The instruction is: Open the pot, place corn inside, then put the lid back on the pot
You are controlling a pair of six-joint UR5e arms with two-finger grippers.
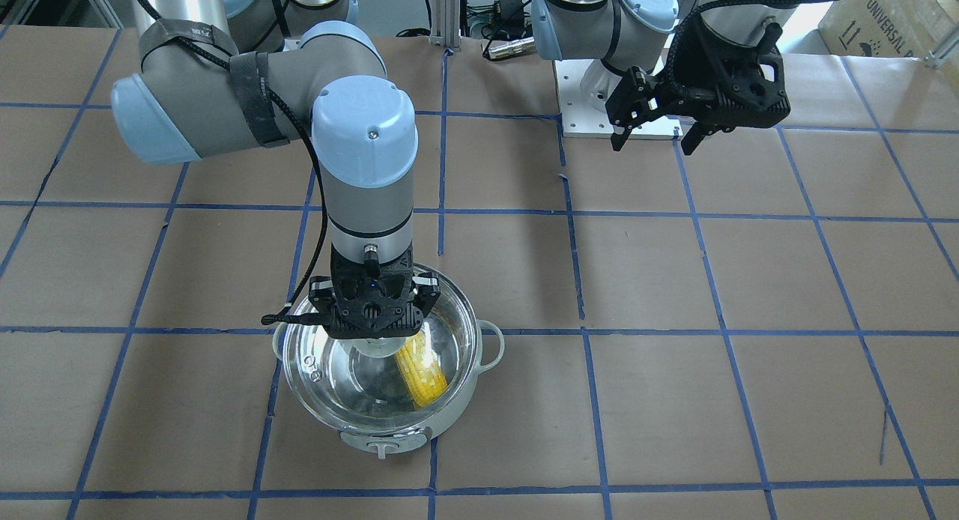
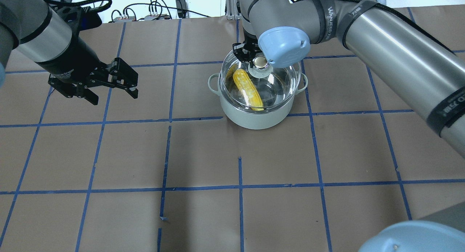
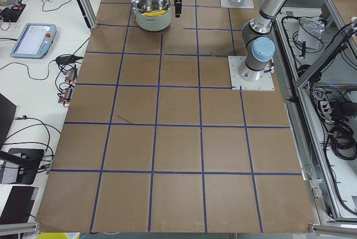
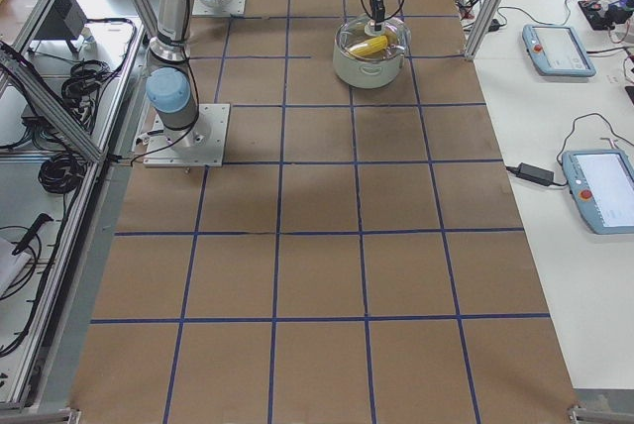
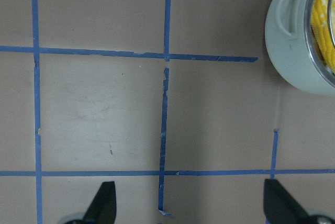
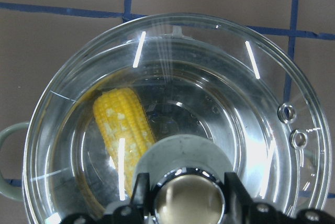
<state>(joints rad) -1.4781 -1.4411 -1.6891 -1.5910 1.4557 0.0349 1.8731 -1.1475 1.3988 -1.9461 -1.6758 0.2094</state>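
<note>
Overhead view, far L: left tool (image 2: 112, 96) hangs over bare worktop (image 2: 203, 154), well apart from the pot (image 2: 254, 119), approx at its 9 o'clock. Fingers are spread wide, nothing btwn them. Its wrist cam agrees: just brown paper & blue tape lines (image 5: 163, 109) below, w/ the pot's pale side and one loop handle (image 5: 290, 9) poking in at 2 o'clock.

Moving R to centre: the pot sits upright on the worktop, handles at 9 and 3 o'clock. Corn (image 2: 247, 89) is inside, lying on the steel floor. It slants from approx 11 o'clock down to 5 o'clock, on the 9 o'clock side of the pot's centre. Glass lid (image 2: 281, 85) covers the pot mouth, corn showing thru it; can't tell if the rim is fully seated. On the front cam the control knob (image 1: 382, 446) faces 6 o'clock.

R again: right tool (image 2: 257, 63) comes straight down onto the lid, set narrow and pinched on the brass-topped knob (image 6: 187, 199). Right wrist cam shows both black fingers (image 6: 140, 192) hard against it, one each side. Two vent holes (image 6: 293, 127) sit near the lid rim at 3 o'clock in that view. Right arm (image 2: 399, 56) stretches in from the 3 o'clock side.
</note>
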